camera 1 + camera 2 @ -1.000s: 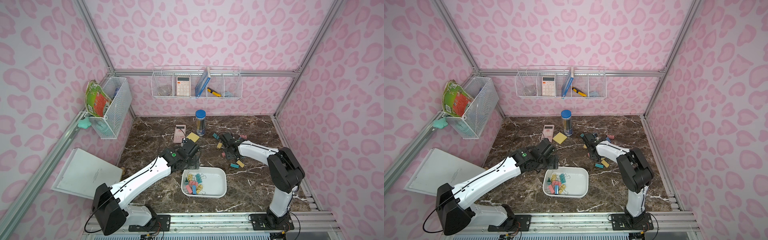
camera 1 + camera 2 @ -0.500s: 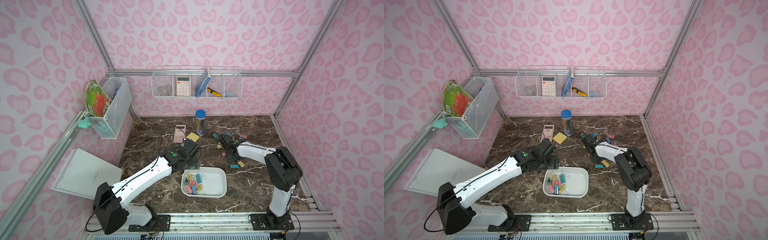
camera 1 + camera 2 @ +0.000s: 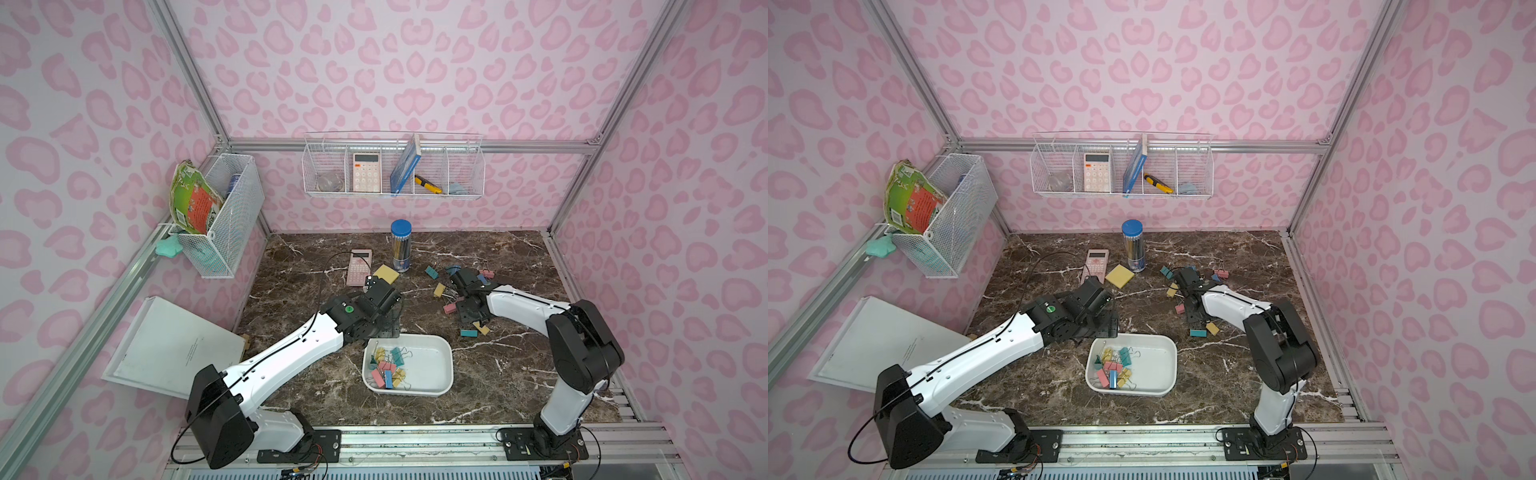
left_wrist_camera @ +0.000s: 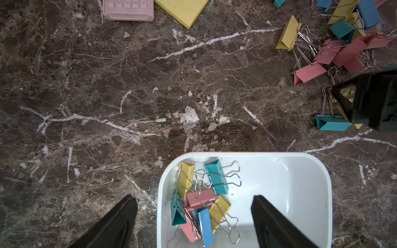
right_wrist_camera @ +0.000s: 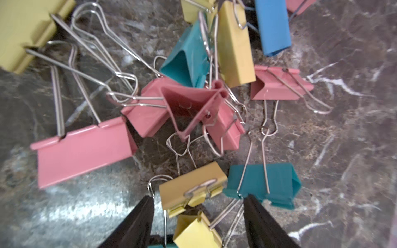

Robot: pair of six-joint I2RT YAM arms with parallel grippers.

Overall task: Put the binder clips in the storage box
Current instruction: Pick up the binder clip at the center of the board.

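In a top view: storage box [image 3: 430, 359] at 6 o'clock on bench [image 3: 519, 374], some binder clips [image 3: 388, 368] heaped in its 9 o'clock end; loose clips [image 3: 449, 308] at its 1 o'clock, right tool [image 3: 469, 313] down among them.
Left wrist: left tool [image 4: 193, 198] released, empty, jaws spread over box rim; probably idling clear of the pile.
Right wrist: right tool spread astride yellow clip [image 5: 193, 189], not gripping; low, I judge, to pinch one.

One white storage box [image 3: 432, 361], near centre, holds seven binder clips [image 3: 387, 368]: two yellow, two teal, two pink, one blue. At least a dozen loose clips [image 3: 449, 308] lie far right; some are hidden. One pink calculator [image 3: 360, 267], one pale calculator [image 3: 366, 172]. One yellow sticky-note pad [image 3: 386, 274]. One blue-capped tube [image 3: 401, 249]. Two wire baskets: left basket [image 3: 232, 224], far basket [image 3: 465, 174].
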